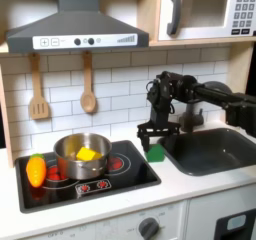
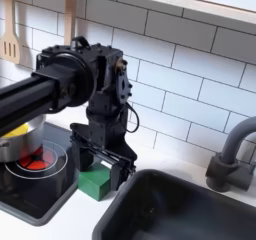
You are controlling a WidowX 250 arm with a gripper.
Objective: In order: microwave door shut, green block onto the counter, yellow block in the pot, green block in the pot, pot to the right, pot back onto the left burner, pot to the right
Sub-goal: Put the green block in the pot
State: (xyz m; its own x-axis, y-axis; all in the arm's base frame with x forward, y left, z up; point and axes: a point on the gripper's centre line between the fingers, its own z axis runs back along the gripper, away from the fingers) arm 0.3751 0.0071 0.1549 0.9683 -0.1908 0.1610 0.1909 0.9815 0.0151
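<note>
The microwave door (image 1: 200, 12) sits flush with the oven front, its grey handle to the first exterior view's left. The steel pot (image 1: 82, 156) stands on the left burner with the yellow block (image 1: 88, 154) inside it; the pot's rim (image 2: 14, 144) also shows at the second exterior view's left edge. On the pale counter (image 1: 195, 187), the green block (image 1: 155, 154) (image 2: 96, 183) rests between cooktop and sink. My gripper (image 1: 157, 135) (image 2: 101, 164) hangs open just above the green block, its fingers spread to either side and not touching it.
An orange toy vegetable (image 1: 36, 170) lies on the black cooktop (image 1: 125, 170) left of the pot. The dark sink (image 1: 215, 149) (image 2: 190, 209) opens right beside the green block, with a grey faucet (image 2: 236, 149) behind. A spatula (image 1: 38, 89) and spoon (image 1: 88, 84) hang on the wall.
</note>
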